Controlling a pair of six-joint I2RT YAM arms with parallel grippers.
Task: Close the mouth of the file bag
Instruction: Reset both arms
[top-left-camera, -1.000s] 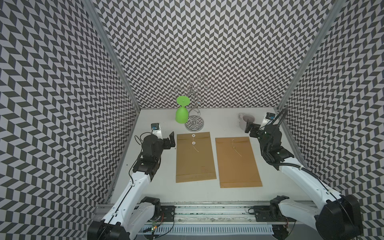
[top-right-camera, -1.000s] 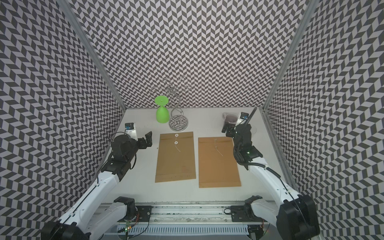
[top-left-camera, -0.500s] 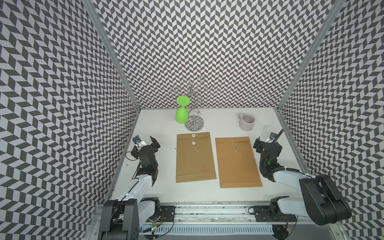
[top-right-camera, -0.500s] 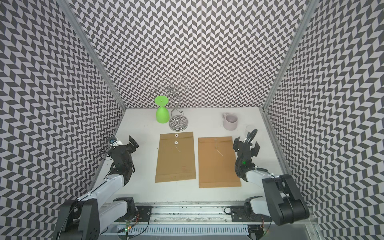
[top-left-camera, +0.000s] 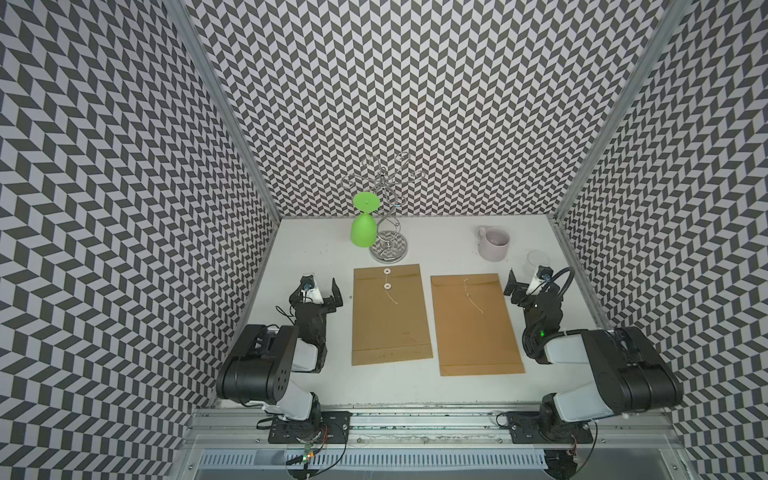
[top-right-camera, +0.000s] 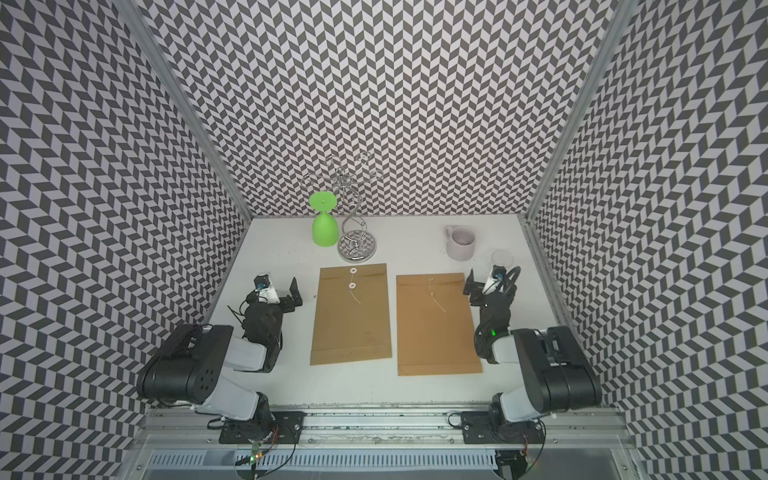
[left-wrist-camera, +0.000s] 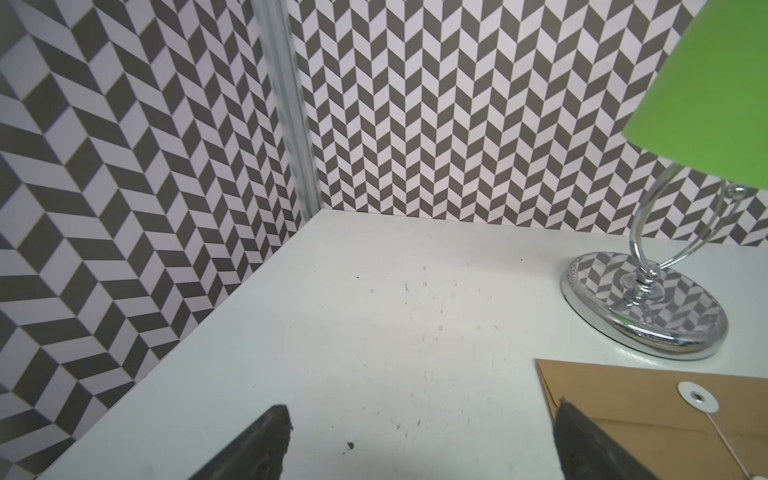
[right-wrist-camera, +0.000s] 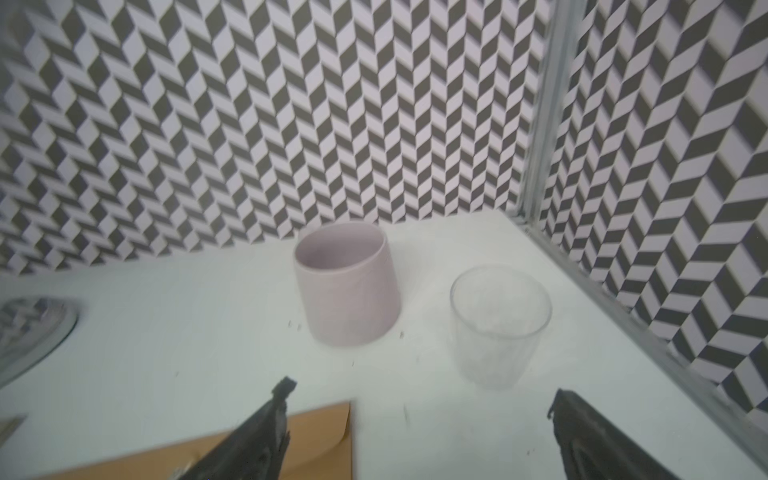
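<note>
Low at the counter (top-left-camera: 395, 386) front, my left gripper (top-left-camera: 318, 291) and right gripper (top-left-camera: 527, 286) stood wide and empty outside the left file bag (top-left-camera: 390, 320) and right file bag (top-left-camera: 476, 328), both flat. Thin string (top-left-camera: 392, 296) could slip my pinch; beyond, the glass (top-left-camera: 537, 258) near my right gripper risked toppling.

A robotics lab test cell: chevron-patterned panels (top-left-camera: 415, 104) on aluminium posts (top-left-camera: 221, 104) wall in a white bench (top-left-camera: 449, 245) on three sides, and a left arm (top-left-camera: 266, 365) and right arm (top-left-camera: 615, 374) are bolted to a metal rail (top-left-camera: 415, 424) along its front edge.
</note>
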